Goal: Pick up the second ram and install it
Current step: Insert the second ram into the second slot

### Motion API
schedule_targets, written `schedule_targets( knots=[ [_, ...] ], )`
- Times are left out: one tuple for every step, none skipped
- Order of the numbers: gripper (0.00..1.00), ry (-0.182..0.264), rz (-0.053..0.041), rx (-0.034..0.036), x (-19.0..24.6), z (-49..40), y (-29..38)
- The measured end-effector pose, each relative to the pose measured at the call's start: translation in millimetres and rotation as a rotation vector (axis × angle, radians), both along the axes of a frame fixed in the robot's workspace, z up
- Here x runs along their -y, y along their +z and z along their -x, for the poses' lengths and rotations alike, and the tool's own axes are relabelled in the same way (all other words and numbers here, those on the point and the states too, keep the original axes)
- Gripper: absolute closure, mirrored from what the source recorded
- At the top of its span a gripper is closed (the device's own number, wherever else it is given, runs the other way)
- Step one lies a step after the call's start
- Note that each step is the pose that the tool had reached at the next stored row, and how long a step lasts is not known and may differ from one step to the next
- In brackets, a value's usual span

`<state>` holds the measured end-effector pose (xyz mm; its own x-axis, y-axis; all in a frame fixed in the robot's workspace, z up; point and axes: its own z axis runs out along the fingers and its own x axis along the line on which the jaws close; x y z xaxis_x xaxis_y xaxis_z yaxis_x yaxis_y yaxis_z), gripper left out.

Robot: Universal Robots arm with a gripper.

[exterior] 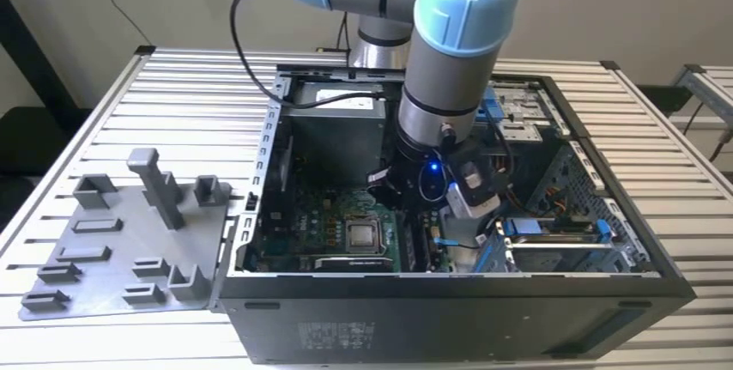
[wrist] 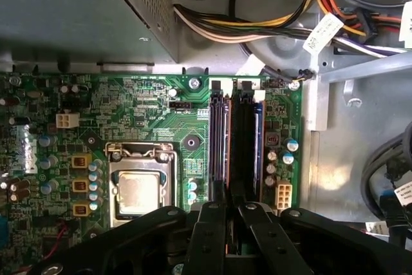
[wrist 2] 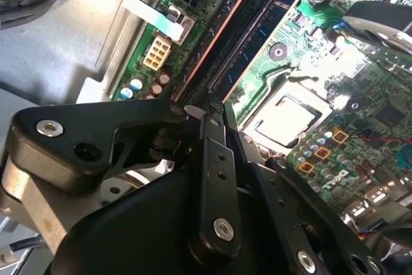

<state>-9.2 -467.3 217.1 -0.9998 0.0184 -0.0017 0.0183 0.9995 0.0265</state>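
The black metal gripper (wrist: 233,201) hangs low over the board and is drawn narrow, its two fingers (wrist: 211,230) almost together. I see the edge of a thin memory stick run in between them, so I judge it is holding the stick. Just beyond its tip, the second ram (wrist: 258,140), a thin dark bluish memory stick seen edge-on, stands in one of the long black slot rails (wrist: 241,140), on the side nearer the processor. It seems to sit in the slot already, but I cannot tell if it is fully down or if the end clips are locked. In the second wrist view the same bluish strip (wrist 2: 257,30) runs away from the gripper (wrist 2: 215,109), which sits at its near end, probably because pushing there seats the stick. Beside the rails lies the square silver processor (wrist: 138,191) in its socket on the green motherboard (wrist: 141,107). Further away are the grey perforated metal power supply box (wrist: 77,11) and a bundle of coloured cables (wrist: 257,30), which are tied aside so that they do not cross the slots. In the exterior view the grey and light blue robot arm (exterior: 452,52) reaches down into the open black computer case (exterior: 435,327). The case lies on its side, so the board faces up. It rests on a counter (exterior: 149,112) of pale ribbed metal profiles, where a grey plastic holder tray (exterior: 115,241) with upright posts lies at the exterior view's left. Behind is a plain light wall (exterior: 172,1).
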Motion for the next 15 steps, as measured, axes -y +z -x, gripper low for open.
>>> schedule_targets(
  knots=[
    [0.86, 0.001, 0.0001, -0.0006, 0.0, 0.0, -0.6],
    [0.86, 0.001, 0.0001, -0.0010, 0.0, 0.0, -1.2],
    [0.86, 0.002, 0.0003, -0.0011, 0.1, 0.0, -1.4],
    [0.86, 0.002, 0.0004, -0.0012, 0.1, 0.0, -1.4],
    [0.86, 0.002, 0.0004, -0.0012, 0.1, 0.0, -1.4],
    [0.86, 0.002, 0.0003, -0.0012, 0.0, 0.0, -1.5],
    [0.86, 0.002, 0.0002, -0.0012, 0.0, 0.0, -1.6],
    [0.86, 0.002, 0.0001, -0.0012, 0.0, 0.0, -1.6],
    [0.86, 0.002, 0.0001, -0.0012, 0.0, 0.0, -1.6],
    [0.86, 0.002, 0.0001, -0.0012, 0.0, 0.0, -1.6],
    [0.86, 0.002, 0.0002, -0.0012, 0.0, 0.0, -1.6],
    [0.86, 0.002, 0.0002, -0.0012, 0.0, 0.0, -1.6],
    [0.86, 0.002, 0.0002, -0.0012, 0.0, 0.0, -1.6],
    [0.86, 0.002, 0.0002, -0.0012, 0.0, 0.0, -1.7],
    [0.86, 0.002, 0.0001, -0.0012, 0.0, 0.0, -1.7]
  ],
)
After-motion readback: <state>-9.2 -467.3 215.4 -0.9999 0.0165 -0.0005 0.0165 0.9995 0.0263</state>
